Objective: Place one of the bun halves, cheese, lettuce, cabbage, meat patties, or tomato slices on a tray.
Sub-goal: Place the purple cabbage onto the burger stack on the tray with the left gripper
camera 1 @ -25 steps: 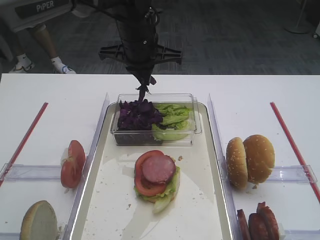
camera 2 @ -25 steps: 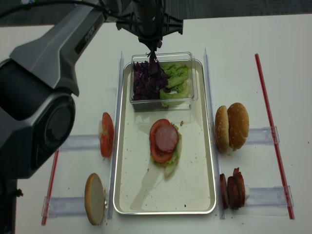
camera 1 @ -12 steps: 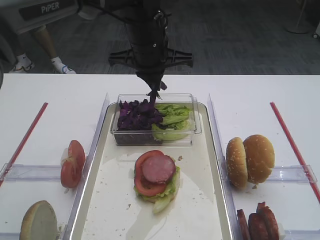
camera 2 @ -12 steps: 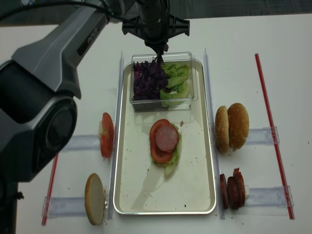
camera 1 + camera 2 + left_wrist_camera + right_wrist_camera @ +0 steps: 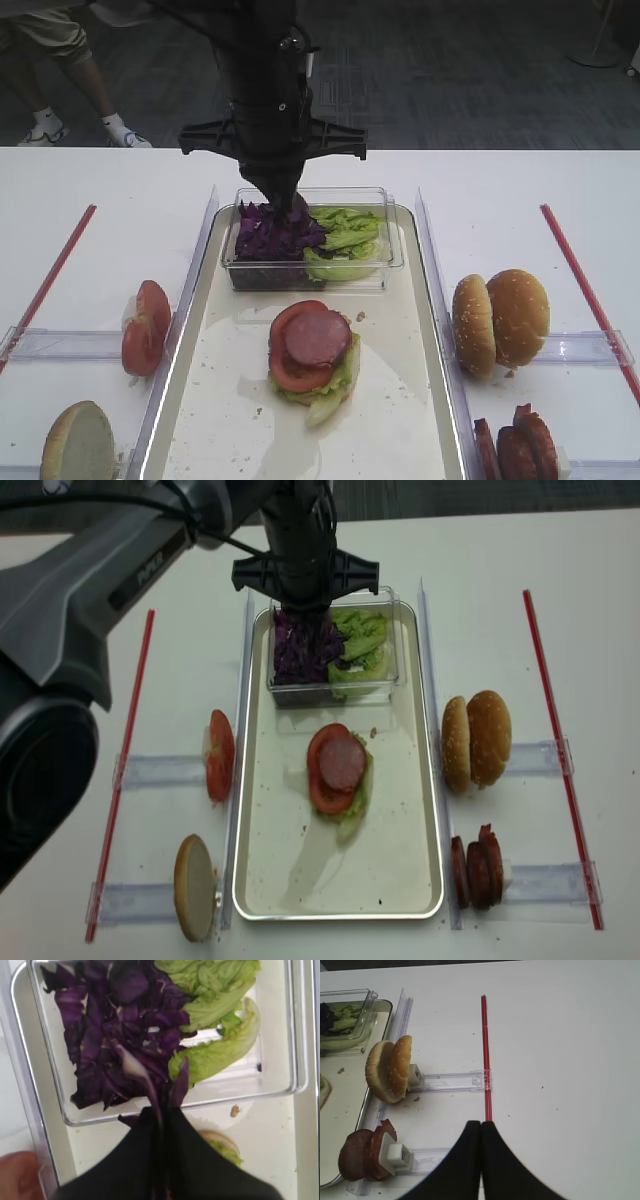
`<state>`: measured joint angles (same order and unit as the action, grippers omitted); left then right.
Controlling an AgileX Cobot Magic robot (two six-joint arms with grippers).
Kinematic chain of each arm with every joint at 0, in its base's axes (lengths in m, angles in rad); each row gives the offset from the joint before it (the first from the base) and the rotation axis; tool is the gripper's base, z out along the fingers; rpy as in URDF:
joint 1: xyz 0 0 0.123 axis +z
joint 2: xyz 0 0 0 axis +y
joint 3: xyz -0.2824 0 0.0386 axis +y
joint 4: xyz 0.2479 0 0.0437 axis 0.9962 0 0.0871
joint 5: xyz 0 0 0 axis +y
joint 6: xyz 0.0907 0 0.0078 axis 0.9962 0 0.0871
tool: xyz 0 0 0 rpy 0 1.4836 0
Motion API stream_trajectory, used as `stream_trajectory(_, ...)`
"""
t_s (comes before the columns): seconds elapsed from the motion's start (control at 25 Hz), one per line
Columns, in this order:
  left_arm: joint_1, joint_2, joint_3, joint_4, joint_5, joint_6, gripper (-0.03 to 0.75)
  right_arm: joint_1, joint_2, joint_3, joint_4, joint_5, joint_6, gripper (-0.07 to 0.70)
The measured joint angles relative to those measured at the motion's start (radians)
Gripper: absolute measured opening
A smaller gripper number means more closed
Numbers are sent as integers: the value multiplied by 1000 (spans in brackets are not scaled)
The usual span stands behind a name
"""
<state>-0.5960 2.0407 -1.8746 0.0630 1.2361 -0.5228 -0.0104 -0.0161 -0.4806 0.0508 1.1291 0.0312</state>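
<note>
Two end effectors reported: left end effector (image 5: 162, 1110) pressed together, pinching a few shreds of cabbage (image 5: 120, 1035) between black fingertips, hanging above the purple heap inside a clear tub (image 5: 395, 255). Same left end effector (image 5: 283, 195) seen from the high view, poised over the tub's left half, just over the cabbage (image 5: 275, 235). Lettuce (image 5: 345, 240) filling the tub's right half, touching the purple shreds along the middle. Tub resting at the far end of the tray (image 5: 405, 400), on the cream floor.

Stacked in the middle of the tray: a meat patty (image 5: 318, 337) on a tomato slice (image 5: 290, 372), both over green leaves. Scattered crumbs across the tray floor.

Left of the tray, on the white bench (image 5: 110, 230): tomato slices (image 5: 145, 327) standing on edge in a clear holder, and nearer, a bun half (image 5: 78, 442) showing its pale cut face. Right of the tray: two bun halves (image 5: 500, 320) upright and touching, sesame side outward, with more meat patties (image 5: 515, 445) standing on edge nearer the camera.

Right end effector (image 5: 481, 1132) pressed together, holding nothing, hovering above bare bench beside a red strip (image 5: 485, 1055), well apart from the tray
</note>
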Motion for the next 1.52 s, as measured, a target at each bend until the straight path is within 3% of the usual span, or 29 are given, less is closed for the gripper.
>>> stream_trajectory(0.36, -108, -48, 106, 0, -2, -28, 17, 0, 0, 0, 0, 0, 0, 36)
stream_trajectory(0.64, -149, -48, 115, -1, -3, -50, 17, 0, 0, 0, 0, 0, 0, 36)
stream_trajectory(1.52, -170, -65, 198, -18, -7, -42, 16, 0, 0, 0, 0, 0, 0, 36)
